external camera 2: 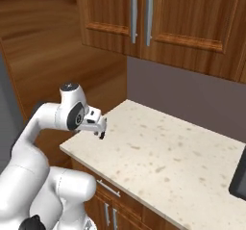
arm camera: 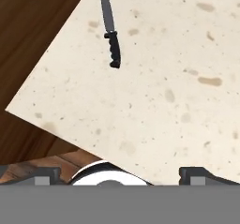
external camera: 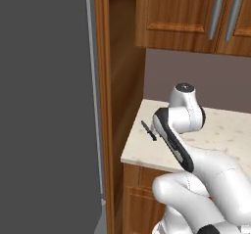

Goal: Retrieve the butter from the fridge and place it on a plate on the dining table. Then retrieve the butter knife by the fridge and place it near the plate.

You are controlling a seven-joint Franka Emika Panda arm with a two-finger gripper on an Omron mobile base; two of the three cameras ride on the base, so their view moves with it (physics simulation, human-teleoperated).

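In the left base view the fridge (external camera: 46, 105) fills the left side as a flat grey wall, and just right of it, past a wooden panel, a beige speckled worktop (external camera: 220, 130) carries the butter knife (external camera: 148, 130): a slim dark sliver lying near the worktop's left front corner, close to the edge that faces the fridge, with the white arm's upper joint just beside it on the right. In the right base view the tool (external camera 2: 100, 129) hangs over that same corner of the worktop, pointing down, above the stone and not touching it; the arm's own links hide the knife from this side. In the hand view the knife lies flat and alone on the speckled stone, up and a little left of the midpoint between the two dark fingertips (arm camera: 44, 175) at the bottom, well apart from them. Its long axis runs nearly up and down this picture, the blade tip pointing away from the tool and the ribbed handle nearer to it. The tool stands wide open and empty, so the coming move looks like a reach forward along the knife's own length, then down over the handle.
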